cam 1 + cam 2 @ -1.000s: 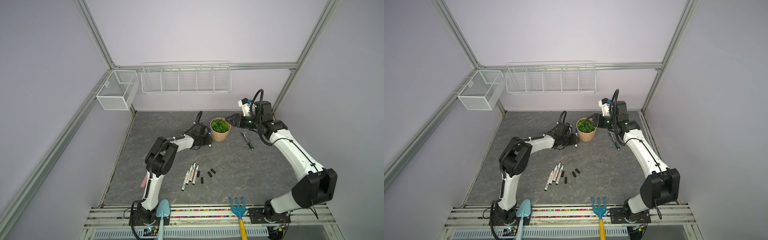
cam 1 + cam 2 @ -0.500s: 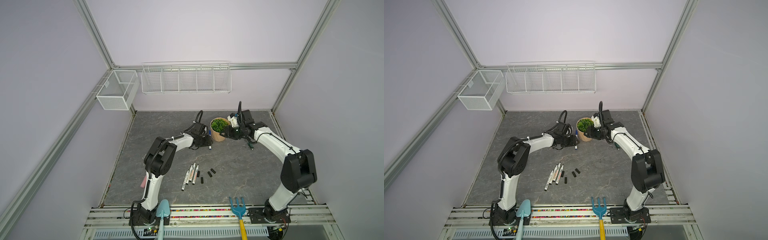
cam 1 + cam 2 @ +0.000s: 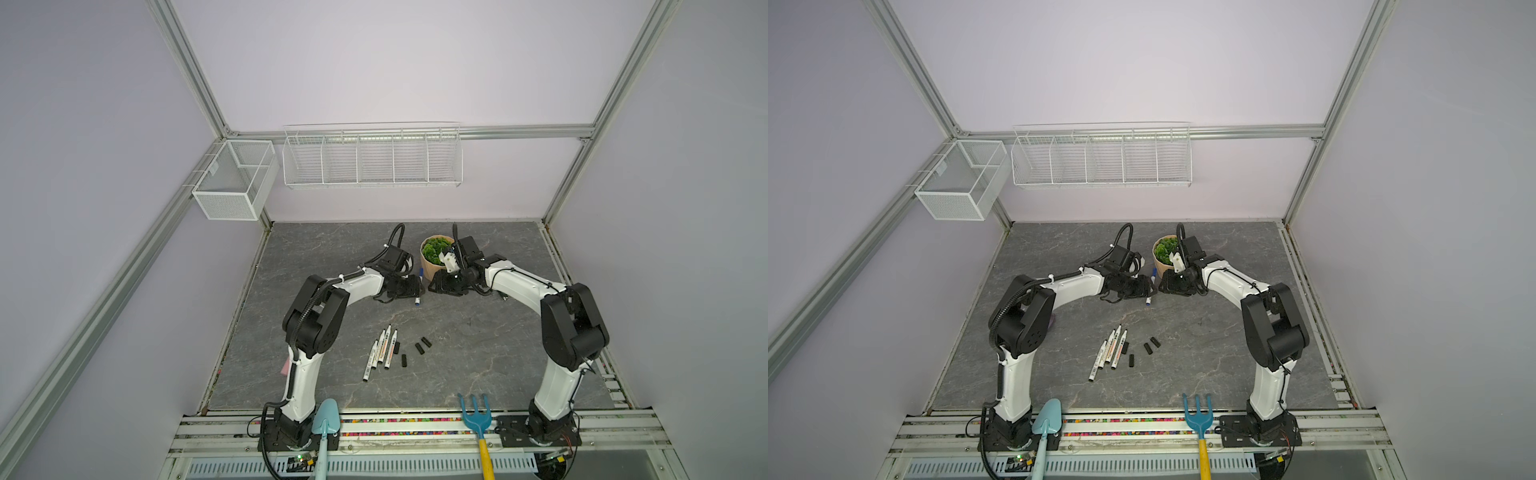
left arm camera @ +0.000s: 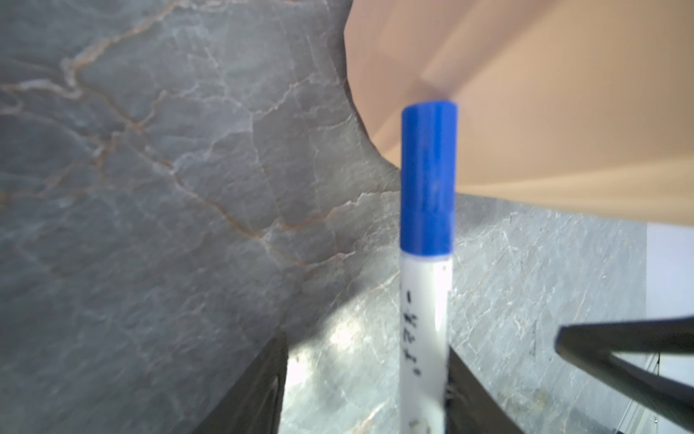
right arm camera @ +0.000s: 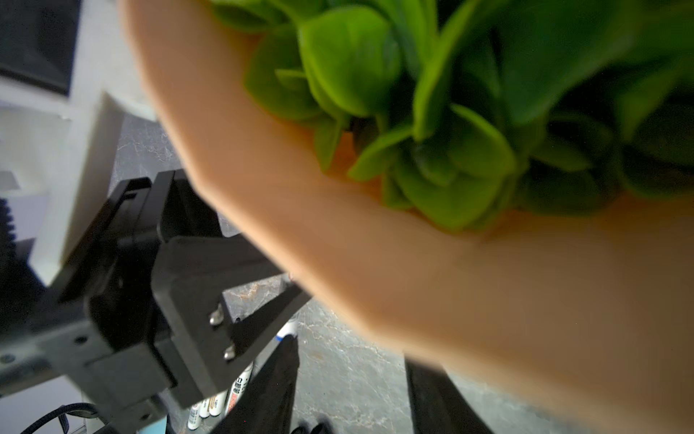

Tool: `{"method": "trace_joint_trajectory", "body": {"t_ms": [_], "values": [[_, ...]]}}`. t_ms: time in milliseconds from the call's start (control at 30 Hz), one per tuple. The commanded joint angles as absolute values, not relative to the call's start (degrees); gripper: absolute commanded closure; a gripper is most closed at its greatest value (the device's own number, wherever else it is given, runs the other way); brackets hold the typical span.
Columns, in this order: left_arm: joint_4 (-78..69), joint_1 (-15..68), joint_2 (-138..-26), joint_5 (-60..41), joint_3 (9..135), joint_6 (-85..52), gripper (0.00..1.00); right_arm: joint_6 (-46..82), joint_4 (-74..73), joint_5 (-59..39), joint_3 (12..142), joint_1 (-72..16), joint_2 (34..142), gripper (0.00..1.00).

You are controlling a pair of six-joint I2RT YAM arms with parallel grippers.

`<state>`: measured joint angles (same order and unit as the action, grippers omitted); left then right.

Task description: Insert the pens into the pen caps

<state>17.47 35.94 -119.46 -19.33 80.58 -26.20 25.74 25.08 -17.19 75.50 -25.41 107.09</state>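
The left arm (image 3: 357,286) stretches low to the tabletop's back middle. The left gripper (image 3: 411,287) is spread around the blue pen (image 4: 424,319), which rests against one finger, long axis front to back, capped end toward the pot (image 3: 430,272). The right gripper (image 3: 435,286), low beside the pot, gapes empty.

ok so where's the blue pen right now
The blue pen is at the back middle of the table in both top views, standing between the fingers of the left gripper, its capped end right beside the plant pot.
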Motion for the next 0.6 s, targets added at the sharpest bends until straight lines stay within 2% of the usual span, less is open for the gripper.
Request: {"method": "trace_joint_trajectory", "body": {"t_ms": [0, 333, 567], "values": [[24.67, 35.87, -120.59, -18.09, 77.55, -24.82, 0.4, 30.48, 19.53, -16.14, 75.21, -25.99, 109.08, 0.5], [25.63, 35.86, -120.45, -18.94, 77.31, -22.6, 0.4, 38.96, 12.48, -17.53, 77.27, -28.06, 116.41, 0.5], [24.46, 35.54, -119.75, -21.13, 76.45, -21.62, 0.39, 40.59, 14.76, -15.35, 78.74, -28.72, 119.63, 0.51]]}}
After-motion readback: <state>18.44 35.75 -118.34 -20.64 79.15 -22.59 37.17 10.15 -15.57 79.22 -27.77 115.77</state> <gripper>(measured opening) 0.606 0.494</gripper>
